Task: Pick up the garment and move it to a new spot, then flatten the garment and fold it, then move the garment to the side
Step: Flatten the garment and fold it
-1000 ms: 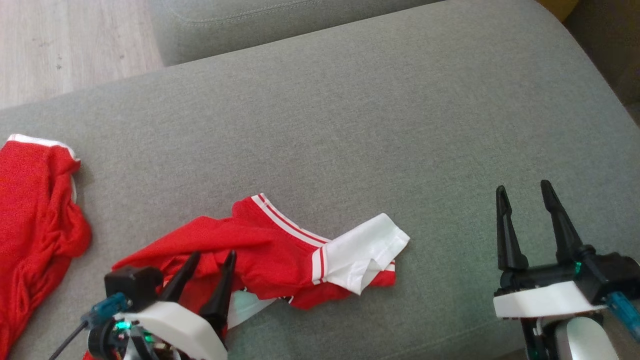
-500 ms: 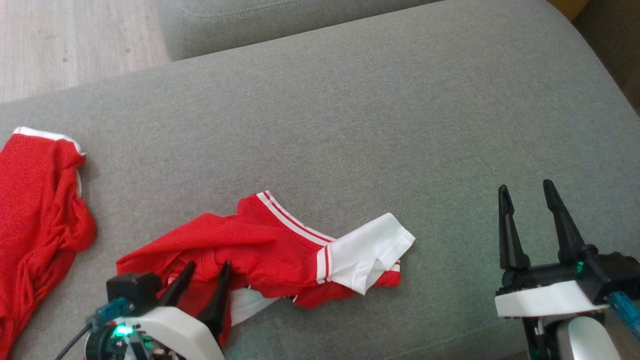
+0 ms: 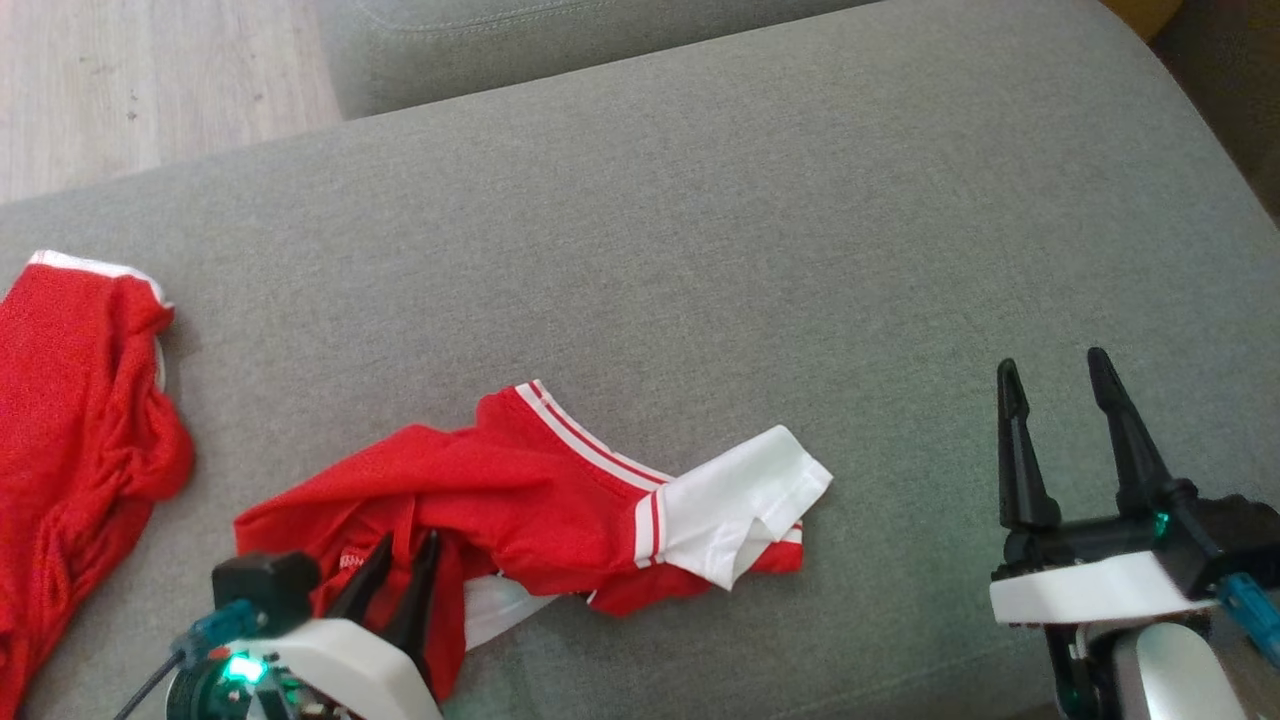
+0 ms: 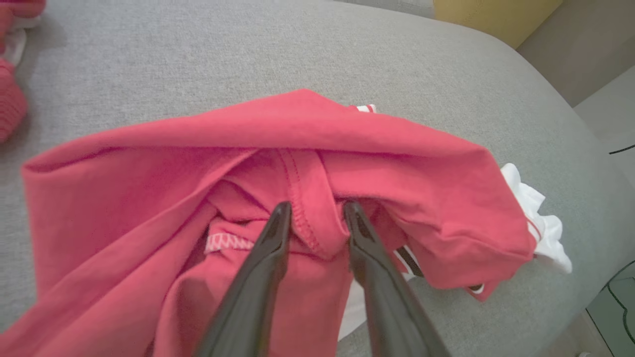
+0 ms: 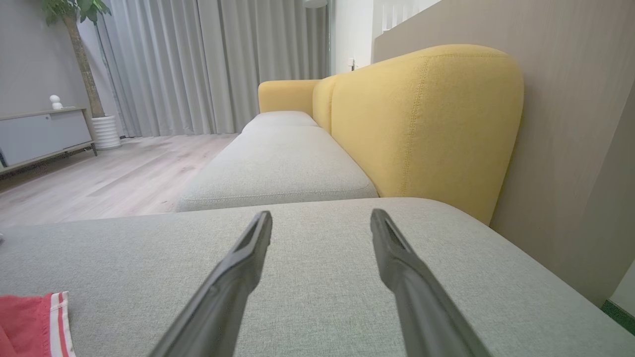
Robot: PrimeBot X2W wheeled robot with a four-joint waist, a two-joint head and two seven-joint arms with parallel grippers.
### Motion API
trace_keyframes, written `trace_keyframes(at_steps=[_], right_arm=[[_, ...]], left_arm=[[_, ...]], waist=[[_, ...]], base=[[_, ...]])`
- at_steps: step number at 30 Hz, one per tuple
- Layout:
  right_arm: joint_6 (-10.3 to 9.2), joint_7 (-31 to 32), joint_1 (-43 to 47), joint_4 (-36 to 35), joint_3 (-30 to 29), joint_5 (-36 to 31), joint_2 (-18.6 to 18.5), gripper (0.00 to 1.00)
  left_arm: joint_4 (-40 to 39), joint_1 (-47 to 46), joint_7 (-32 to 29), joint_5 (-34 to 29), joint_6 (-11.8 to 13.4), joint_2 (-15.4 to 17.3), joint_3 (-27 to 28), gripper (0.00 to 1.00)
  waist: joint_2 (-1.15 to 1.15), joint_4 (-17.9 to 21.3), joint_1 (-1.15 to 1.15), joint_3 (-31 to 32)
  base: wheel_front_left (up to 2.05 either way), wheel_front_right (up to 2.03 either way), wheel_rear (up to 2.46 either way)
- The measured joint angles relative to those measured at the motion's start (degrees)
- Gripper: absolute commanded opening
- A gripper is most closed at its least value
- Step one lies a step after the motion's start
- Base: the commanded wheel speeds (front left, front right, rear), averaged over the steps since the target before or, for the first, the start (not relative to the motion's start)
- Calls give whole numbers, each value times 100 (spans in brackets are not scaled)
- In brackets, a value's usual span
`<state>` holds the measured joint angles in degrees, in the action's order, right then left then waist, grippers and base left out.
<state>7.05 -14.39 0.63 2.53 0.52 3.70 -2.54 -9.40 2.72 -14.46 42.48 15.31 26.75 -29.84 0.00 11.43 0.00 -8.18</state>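
The garment is a crumpled red shirt with a white sleeve and white striped trim, lying at the near left of the grey sofa cushion. My left gripper sits on its near edge. In the left wrist view, the left gripper has narrowed onto a raised fold with a seam in the garment, one finger on each side, still closing around it. My right gripper hovers open over bare cushion far to the right. In the right wrist view, the right gripper holds nothing, and the garment's striped edge is at lower left.
A second red garment lies bunched at the cushion's far left edge. Wooden floor lies beyond, and another grey cushion adjoins at the back. A yellow backrest stands along the cushion's right side.
The left gripper's fingers have drawn together from wide open onto a fold of the garment and shifted slightly nearer. The right gripper stays open, almost unmoved.
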Motion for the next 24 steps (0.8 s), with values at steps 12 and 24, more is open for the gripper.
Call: trace_keyframes(at_steps=[12,24], right_arm=[[0,0,4,4,-40,-1,0,100],[0,0,73,23,-92,-29,0,100]], left_arm=[[-263,277,140,335,-46,15,138,0],[-1338,1235,595,1525,-475,172,1102,0]], waist=[[0,-101,0,73],[0,-333,0,303]], base=[[0,0,0],[0,0,0]])
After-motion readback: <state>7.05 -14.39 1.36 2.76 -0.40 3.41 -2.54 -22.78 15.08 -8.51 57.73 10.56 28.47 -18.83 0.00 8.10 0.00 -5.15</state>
